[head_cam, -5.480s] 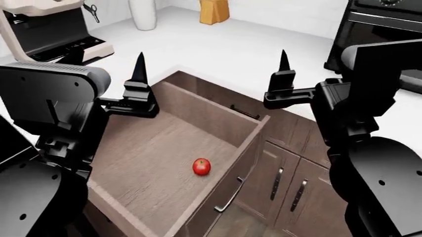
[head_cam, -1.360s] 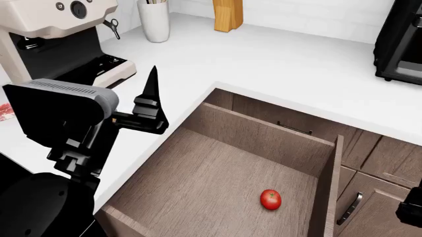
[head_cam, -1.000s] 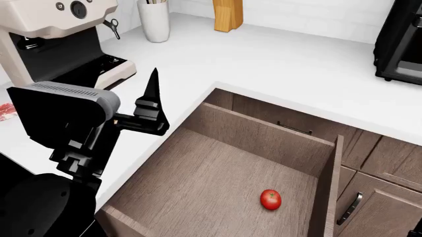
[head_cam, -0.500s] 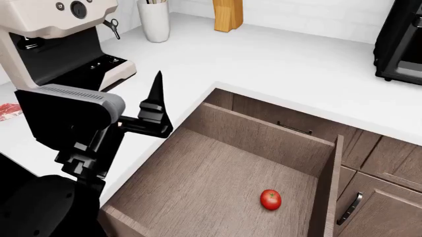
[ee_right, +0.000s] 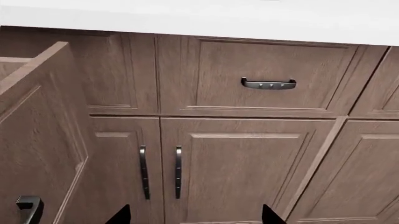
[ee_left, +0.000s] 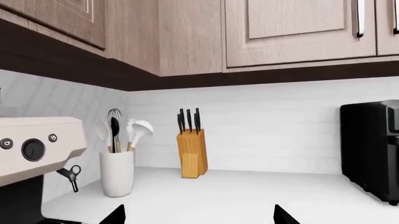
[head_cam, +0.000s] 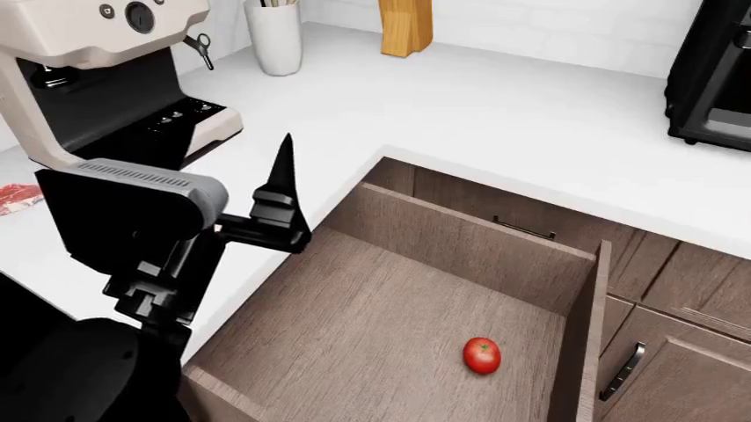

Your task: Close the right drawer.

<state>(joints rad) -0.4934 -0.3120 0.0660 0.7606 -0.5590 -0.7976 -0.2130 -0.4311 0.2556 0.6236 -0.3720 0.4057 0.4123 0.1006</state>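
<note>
The right drawer (head_cam: pixel 388 308) is pulled far out under the white counter, its grey-brown inside bare but for a small red tomato (head_cam: pixel 481 355). Its flat front panel (head_cam: pixel 583 343) is edge-on in the head view, with the dark bar handle (head_cam: pixel 621 372) on its outer face. In the right wrist view the panel (ee_right: pixel 37 140) and a handle end (ee_right: pixel 28 206) show at one side. My left gripper (head_cam: pixel 284 176) is open, pointing up over the counter beside the drawer's left wall; it holds nothing (ee_left: pixel 198 219). My right gripper (ee_right: pixel 195 218) is open and empty, low before the cabinet fronts, out of the head view.
A smaller recessed drawer front with a short handle (ee_right: pixel 268 84) and two cabinet doors with vertical handles (ee_right: pixel 160 172) face the right gripper. On the counter (head_cam: pixel 470 105) stand a coffee machine (head_cam: pixel 105 61), a utensil jar (head_cam: pixel 273 35), a knife block (head_cam: pixel 406 26) and a black oven (head_cam: pixel 711 79).
My left arm and gripper have shifted a little right, toward the drawer's left wall. My right arm has dropped out of the head view's lower right corner. The drawer and tomato have not moved.
</note>
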